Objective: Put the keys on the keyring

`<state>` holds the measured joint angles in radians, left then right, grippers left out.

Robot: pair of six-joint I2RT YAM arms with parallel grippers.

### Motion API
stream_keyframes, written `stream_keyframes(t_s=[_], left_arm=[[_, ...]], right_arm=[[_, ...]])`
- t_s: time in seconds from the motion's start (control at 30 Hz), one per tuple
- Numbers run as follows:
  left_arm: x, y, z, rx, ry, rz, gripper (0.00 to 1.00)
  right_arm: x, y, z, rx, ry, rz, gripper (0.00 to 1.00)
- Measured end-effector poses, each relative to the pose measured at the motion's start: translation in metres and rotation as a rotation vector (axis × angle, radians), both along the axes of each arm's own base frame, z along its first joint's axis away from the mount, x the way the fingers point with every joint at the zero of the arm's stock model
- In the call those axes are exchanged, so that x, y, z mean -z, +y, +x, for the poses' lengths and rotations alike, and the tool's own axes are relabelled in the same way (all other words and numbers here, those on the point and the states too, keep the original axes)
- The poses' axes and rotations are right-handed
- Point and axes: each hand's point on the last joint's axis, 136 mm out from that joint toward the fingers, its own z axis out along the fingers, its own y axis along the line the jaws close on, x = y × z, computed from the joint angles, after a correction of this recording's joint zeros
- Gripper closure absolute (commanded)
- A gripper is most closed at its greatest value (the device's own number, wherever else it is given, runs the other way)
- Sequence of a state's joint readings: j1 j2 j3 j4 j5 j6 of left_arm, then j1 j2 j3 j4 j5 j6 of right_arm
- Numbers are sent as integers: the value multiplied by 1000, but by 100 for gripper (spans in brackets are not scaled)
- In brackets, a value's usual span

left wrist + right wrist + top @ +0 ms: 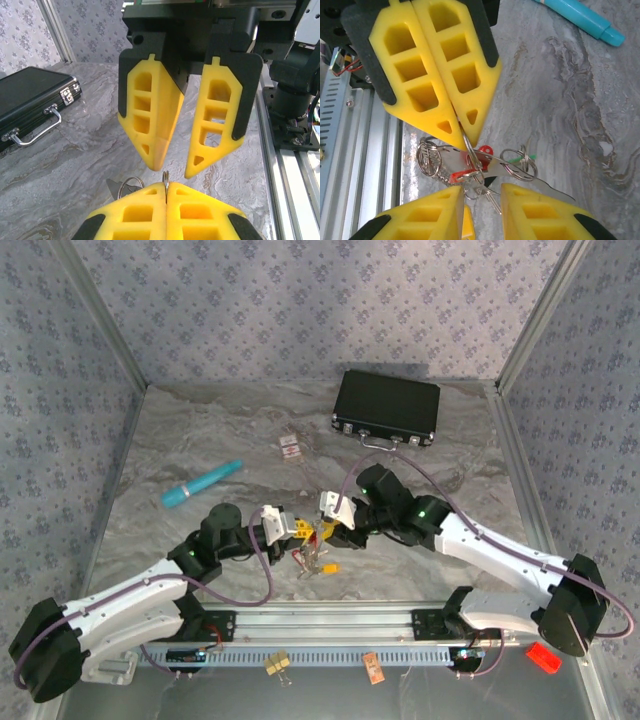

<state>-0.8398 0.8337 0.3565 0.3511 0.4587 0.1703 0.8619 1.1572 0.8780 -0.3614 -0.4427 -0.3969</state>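
My left gripper is shut on the keyring, a thin silvery ring standing edge-on between its yellow pads. A second ring and a key blade show just left of it. In the right wrist view the keys hang in a bunch under the left gripper: a red head, a green bit, silver blades and several split rings. My right gripper is open, its fingers either side of the bunch's lower end. From above, both grippers meet tip to tip over the keys.
A black case with a metal handle lies at the back right. A turquoise cylinder lies at left, a small red-and-white card in the middle back. The aluminium rail runs along the near edge.
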Motion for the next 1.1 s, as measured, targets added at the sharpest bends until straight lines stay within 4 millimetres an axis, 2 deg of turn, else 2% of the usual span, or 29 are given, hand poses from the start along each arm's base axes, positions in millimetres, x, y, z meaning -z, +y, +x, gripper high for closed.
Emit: stream_keyframes(t_s=[0.2,0.3,0.7,0.8,1.1], left_arm=[[-3,0,0,-1,-4,-14,100],[-3,0,1,-3,-4,-14,100],[0,0,0,-7,8,-19,100],[-1,0,1,-8,7,-27,100],[-6,-1,1,-9,-1,-45,100]], right_arm=[[-6,5,1,4,7,34,89],[-4,7,2,4,16,33,91],[2,10,0,-6,37,49,89],[5,12,0,-6,44,64,85],[13,14,1,2,61,80,81]])
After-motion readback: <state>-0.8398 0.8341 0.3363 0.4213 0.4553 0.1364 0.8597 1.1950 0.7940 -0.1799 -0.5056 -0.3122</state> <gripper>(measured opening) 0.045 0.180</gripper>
